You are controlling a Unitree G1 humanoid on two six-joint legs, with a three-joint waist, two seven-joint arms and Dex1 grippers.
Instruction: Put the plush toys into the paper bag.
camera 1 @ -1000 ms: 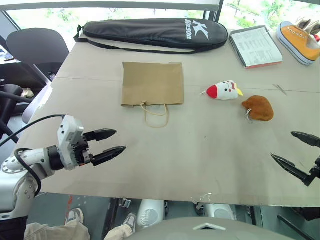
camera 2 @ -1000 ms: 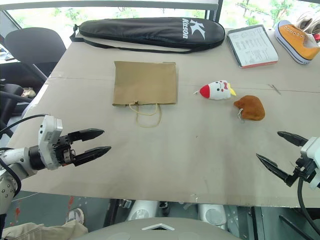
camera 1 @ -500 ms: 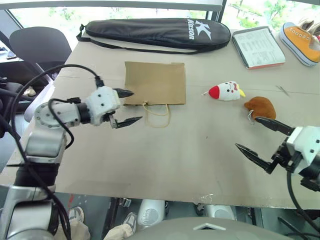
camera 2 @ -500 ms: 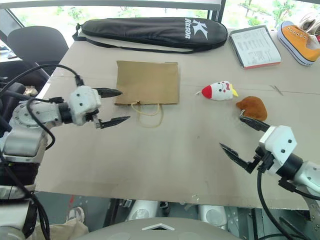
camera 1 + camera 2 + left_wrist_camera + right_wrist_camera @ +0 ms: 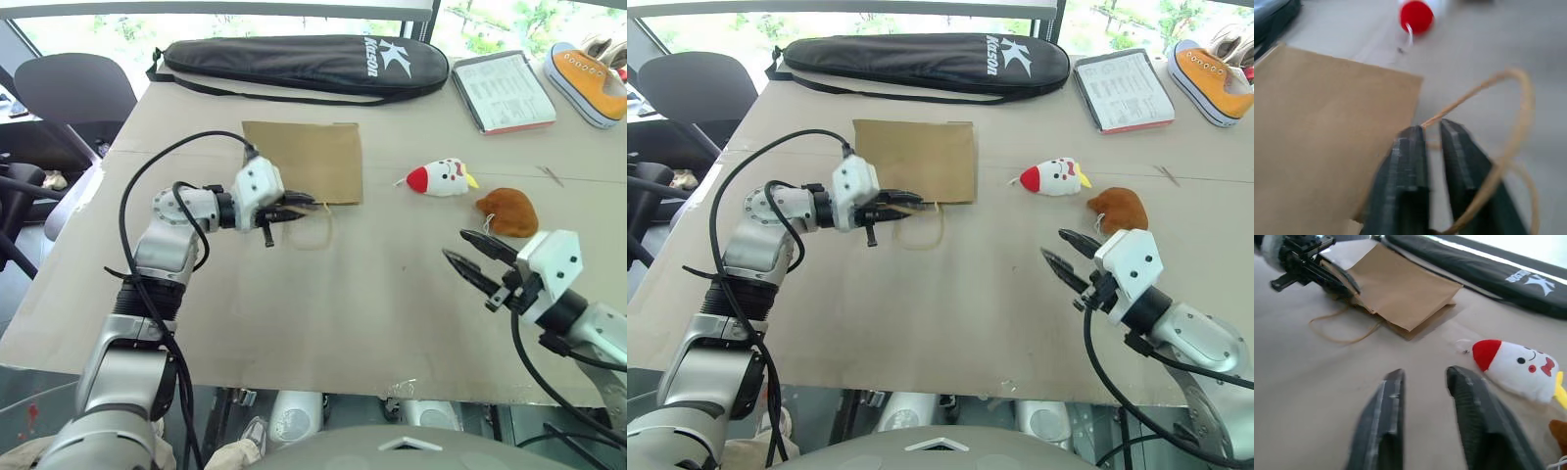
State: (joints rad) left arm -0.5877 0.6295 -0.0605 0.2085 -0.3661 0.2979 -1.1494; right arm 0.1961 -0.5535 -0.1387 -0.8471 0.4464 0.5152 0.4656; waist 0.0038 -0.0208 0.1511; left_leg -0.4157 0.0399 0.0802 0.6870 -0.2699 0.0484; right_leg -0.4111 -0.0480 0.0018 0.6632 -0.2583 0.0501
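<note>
Toys first: the white plush toy (image 5: 441,178) lies at about 2 o'clock from the middle of the desk (image 5: 294,333). Its long axis runs 9 to 3, with the red end toward 9 and the yellow tip toward 3. The orange-brown plush toy (image 5: 507,211) sits just beside it at its 4 o'clock, a rounded lump with no clear heading and a small cord loop on its near side.

Both look light, soft and squashy, so they should give under a pinch and not slip. A grip across the narrow waist of the white one, at right angles to its long axis, seems safest. The brown one could be taken almost anywhere across its bulk.

The paper bag (image 5: 304,162) lies flat at about 11 o'clock, its mouth and handles facing 6 o'clock and its closed bottom toward 12. It is thin, light kraft paper that would crease or slide if pushed. The mouth lies collapsed, so the handles or the top lip are the sensible places to hold it.

The left gripper (image 5: 299,208) is at the bag's mouth edge. Its jaws are partly closed, and in the wrist view one twine handle (image 5: 315,233) appears between them. The right gripper (image 5: 468,257) hangs at 7 o'clock of the brown toy, near it but apart, with jaws released and holding nothing.
</note>
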